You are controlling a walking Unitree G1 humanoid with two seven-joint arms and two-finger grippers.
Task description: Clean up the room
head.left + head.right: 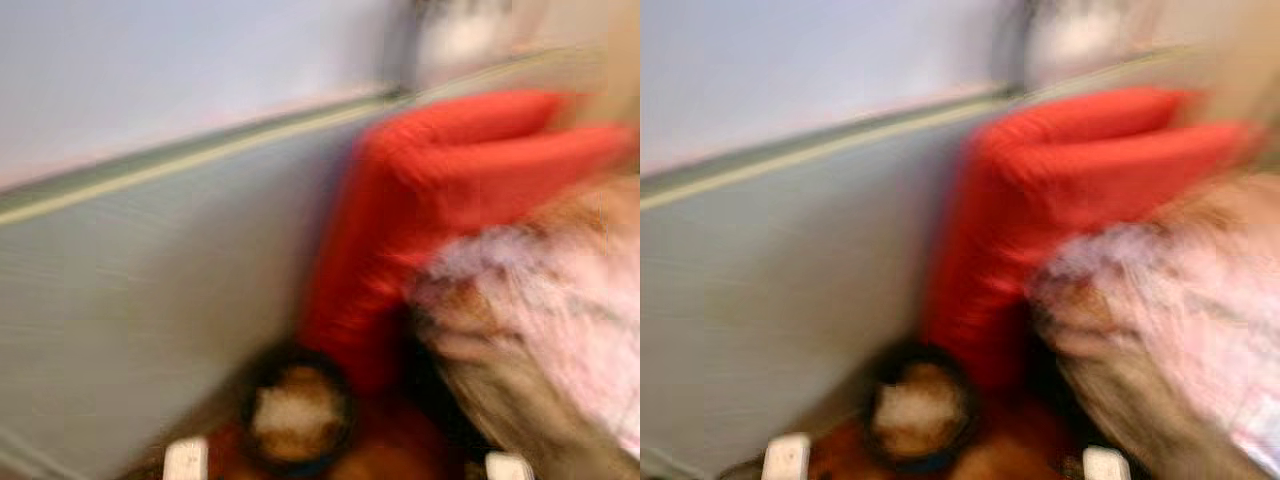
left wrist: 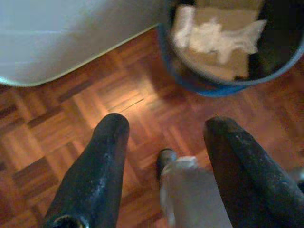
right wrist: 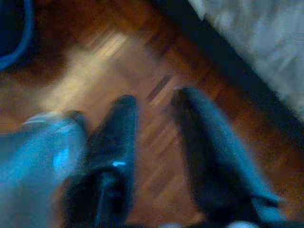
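Left hand [image 2: 166, 137]: fingers spread, nothing between them, hanging over parquet floor [image 2: 71, 123]. Right hand [image 3: 154, 107]: fingers apart, empty, over the same floor, view blurred. Blue-rimmed bin [image 2: 228, 80] stands on the floor just beyond the left hand; holds crumpled white paper [image 2: 213, 35] on brown contents. Head views heavily blurred: red cushion [image 1: 440, 200] against a pale wall [image 1: 150, 270], pinkish patterned cloth [image 1: 550, 320] beside it.
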